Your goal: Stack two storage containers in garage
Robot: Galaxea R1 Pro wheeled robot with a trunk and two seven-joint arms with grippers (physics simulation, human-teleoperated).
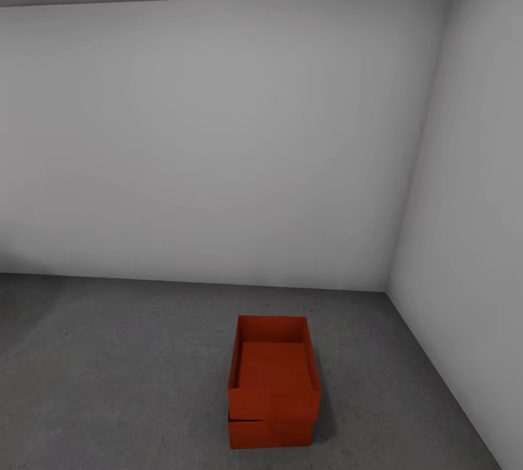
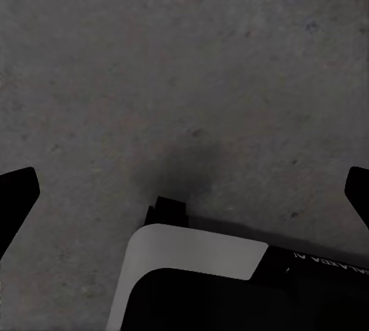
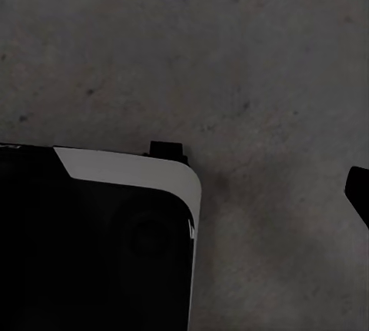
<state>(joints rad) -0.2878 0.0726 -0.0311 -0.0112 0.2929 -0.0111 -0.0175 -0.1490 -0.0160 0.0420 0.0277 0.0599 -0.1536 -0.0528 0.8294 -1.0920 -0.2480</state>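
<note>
Here we are in the garage, and the two storage containers sit stacked on the floor (image 1: 131,368). The upper container (image 1: 274,368) rests on top of the lower container (image 1: 270,431), both orange-red, both open-topped, with plain, smooth walls. The upper one is not squared up with the one beneath: its near wall overhangs the lower bin's front a touch, and a thin dark seam marks where the two meet. Inside the upper bin you can see down to its flat bottom.

The stack stands out on the dark grey concrete, close to the corner where the back wall (image 1: 218,143) meets the side wall (image 1: 472,201), nearer the side wall than the open stretch of floor on the other side. A soft shadow falls from the stack towards that side wall.

Over to the left wrist view: the left gripper (image 2: 184,193) hangs above bare mottled concrete, jaws wide apart with a dark tip at each edge of the frame, nothing between them. Part of the robot's base (image 2: 192,250), white-edged and black, shows under it.

Right wrist view: the right gripper (image 3: 357,189) shows just one dark tip over the concrete, so I cannot tell how its jaws stand. The base is beside it here too.
</note>
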